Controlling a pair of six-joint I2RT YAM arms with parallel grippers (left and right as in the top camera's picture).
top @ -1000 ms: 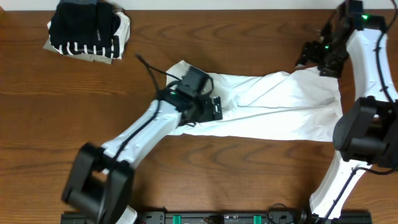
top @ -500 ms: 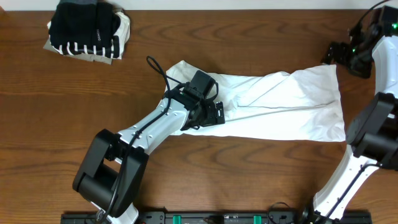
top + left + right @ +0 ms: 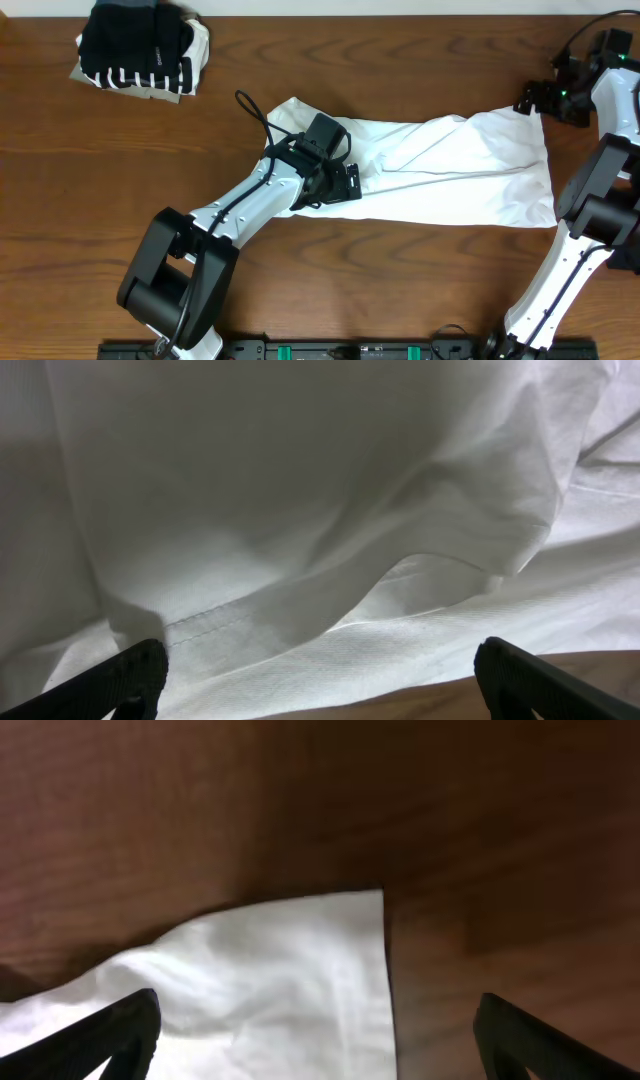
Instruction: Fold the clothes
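One white T-shirt [image 3: 450, 165] lies as a long folded band on the table [image 3: 100, 220], from centre to right; one stack of folded garments [image 3: 140, 50], dark, striped and beige, sits at the far-left corner, well apart, with bare wood between; the left gripper [image 3: 343, 181] hovers over the shirt's left part, fingers spread wide, holding nothing; the right gripper [image 3: 530, 100] stands just beside the shirt's far-right corner, fingers spread wide, empty.

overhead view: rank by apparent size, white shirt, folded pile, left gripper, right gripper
1. white shirt, by far the largest, spread out flat.
2. folded pile, compact stack at top left.
3. left gripper and right gripper: look about alike, so not ranked against each other.
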